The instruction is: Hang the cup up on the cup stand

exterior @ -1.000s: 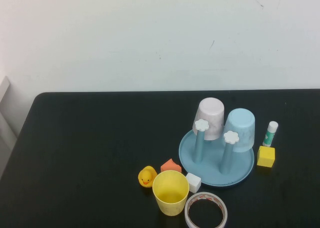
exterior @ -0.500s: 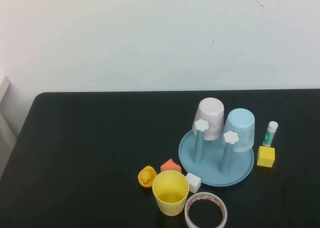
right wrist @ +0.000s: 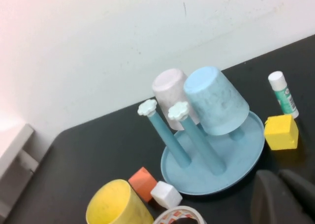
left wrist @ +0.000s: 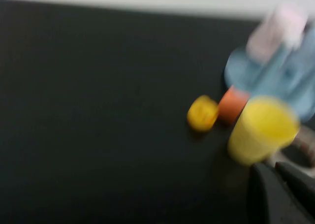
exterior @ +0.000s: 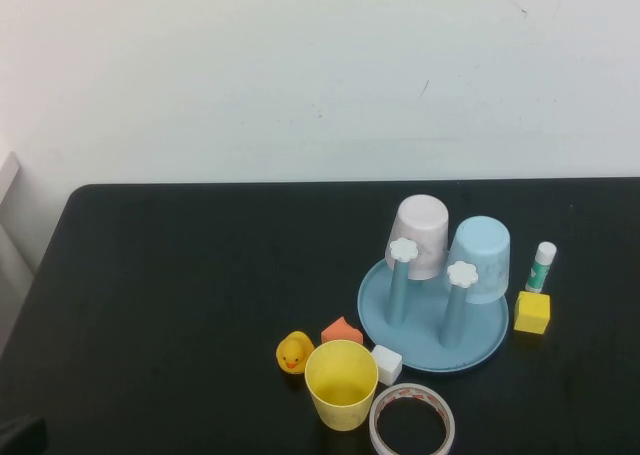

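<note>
A black surface (exterior: 180,295) holds a small yellow cup (exterior: 341,384), upright and mouth up, near the front edge, just left of the round light-blue cup stand (exterior: 432,347). Two pegs already carry a pink cup (exterior: 420,235) and a light blue cup (exterior: 480,258); two flower-capped pegs (exterior: 404,251) stand free. The cup looks like light, stiff, smooth plastic, likely slippery; pinching its rim or tapered wall seems best. The left gripper (left wrist: 279,192), closed and empty, is raised at the near left, well away from the cup. The right gripper (right wrist: 286,198), closed and empty, is raised, facing the stand.
</note>
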Controlling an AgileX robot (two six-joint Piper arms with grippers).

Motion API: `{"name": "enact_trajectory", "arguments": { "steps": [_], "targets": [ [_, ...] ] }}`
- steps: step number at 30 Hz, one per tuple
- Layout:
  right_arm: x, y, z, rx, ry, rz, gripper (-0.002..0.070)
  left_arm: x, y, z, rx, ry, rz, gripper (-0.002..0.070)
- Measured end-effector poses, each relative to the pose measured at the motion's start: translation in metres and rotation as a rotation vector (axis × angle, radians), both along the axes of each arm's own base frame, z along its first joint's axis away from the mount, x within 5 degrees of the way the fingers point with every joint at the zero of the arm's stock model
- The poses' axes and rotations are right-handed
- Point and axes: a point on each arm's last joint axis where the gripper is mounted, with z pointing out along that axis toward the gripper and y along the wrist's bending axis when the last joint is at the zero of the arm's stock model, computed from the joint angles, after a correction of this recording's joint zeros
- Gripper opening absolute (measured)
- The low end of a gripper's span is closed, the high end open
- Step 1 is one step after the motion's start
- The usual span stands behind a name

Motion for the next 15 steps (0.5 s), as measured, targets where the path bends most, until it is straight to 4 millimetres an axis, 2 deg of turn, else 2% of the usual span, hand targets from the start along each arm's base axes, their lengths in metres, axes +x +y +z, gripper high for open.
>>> {"name": "enact_trajectory", "arguments": {
  "steps": [3,8,11,15],
  "targets": [
    [0.0,0.001,-0.001,-0.023,-0.001,0.011,-0.0001,0.018,0.002,0.019,0.149,0.075,-0.059,-0.0002],
    [-0.001,0.001,-0.001,-0.051,-0.002,0.025,-0.0001,0.066,0.001,0.039,0.326,0.183,-0.15,-0.0001],
    [-0.001,0.001,-0.001,-0.055,-0.002,0.027,-0.0001,0.092,-0.012,0.042,0.424,0.24,-0.25,-0.0001],
    [-0.001,0.002,-0.002,-0.059,0.002,0.032,-0.0001,0.124,-0.039,0.038,0.582,0.323,-0.358,-0.0001]
  ]
}}
